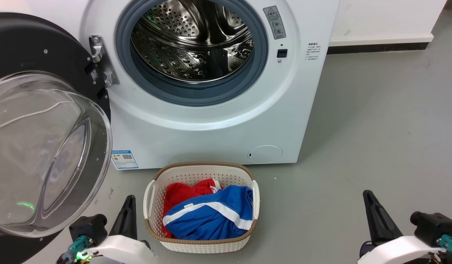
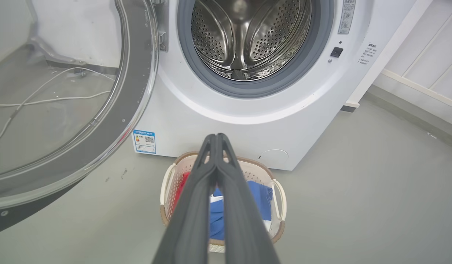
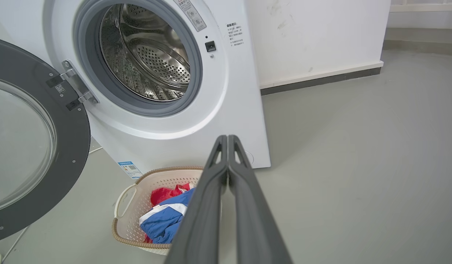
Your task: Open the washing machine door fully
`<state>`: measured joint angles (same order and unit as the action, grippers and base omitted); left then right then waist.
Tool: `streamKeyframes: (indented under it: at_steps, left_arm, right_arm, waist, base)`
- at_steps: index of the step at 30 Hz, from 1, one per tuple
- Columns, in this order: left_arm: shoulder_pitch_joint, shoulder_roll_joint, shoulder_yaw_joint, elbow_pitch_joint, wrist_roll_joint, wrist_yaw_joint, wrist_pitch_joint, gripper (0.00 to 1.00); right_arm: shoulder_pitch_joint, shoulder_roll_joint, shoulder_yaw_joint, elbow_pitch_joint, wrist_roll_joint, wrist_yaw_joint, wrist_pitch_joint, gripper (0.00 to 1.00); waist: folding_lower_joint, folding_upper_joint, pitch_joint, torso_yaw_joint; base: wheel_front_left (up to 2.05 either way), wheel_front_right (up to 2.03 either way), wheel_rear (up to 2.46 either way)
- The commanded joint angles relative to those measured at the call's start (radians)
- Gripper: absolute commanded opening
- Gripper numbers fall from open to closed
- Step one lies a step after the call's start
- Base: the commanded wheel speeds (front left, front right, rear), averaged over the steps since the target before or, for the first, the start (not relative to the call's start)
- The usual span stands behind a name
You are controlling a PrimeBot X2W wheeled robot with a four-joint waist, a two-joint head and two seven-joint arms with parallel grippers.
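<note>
Viewing the washing machine door swung wide; holding left gripper and right gripper pinched together, empty, flanking the laundry basket.

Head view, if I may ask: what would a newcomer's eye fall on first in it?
The washing machine door hangs wide open at the left, its clear glass bowl bulging toward the camera. Beside it, top centre, gapes the shiny perforated drum of the washing machine. On the floor in front sits a white basket of red and blue clothes, between the shut left pincer and right pincer.
</note>
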<state>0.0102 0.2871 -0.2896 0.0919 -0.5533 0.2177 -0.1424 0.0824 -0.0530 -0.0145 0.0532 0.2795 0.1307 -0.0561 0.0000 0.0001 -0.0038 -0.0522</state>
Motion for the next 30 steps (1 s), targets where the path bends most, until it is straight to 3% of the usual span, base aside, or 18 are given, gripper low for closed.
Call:
streamKeyframes:
  at_steps: [1, 30]
  left_arm:
    - [-0.028, -0.001, 0.019, -0.008, -0.039, -0.014, 0.006, 0.0]
    - [-0.068, -0.074, 0.143, 0.055, -0.414, -0.136, 0.084, 0.0]
  right_arm:
    - [-0.032, -0.008, -0.001, -0.007, 0.052, 0.0, 0.003, 0.0]
    - [-0.092, -0.023, -0.012, 0.062, 0.528, 0.0, 0.043, 0.0]
  waist:
    - [0.0, -0.0001, 0.0, 0.001]
    - [0.0, -0.0001, 0.002, 0.013]
  base:
    - [0.0, 0.0, 0.0]
    - [0.0, 0.0, 0.0]
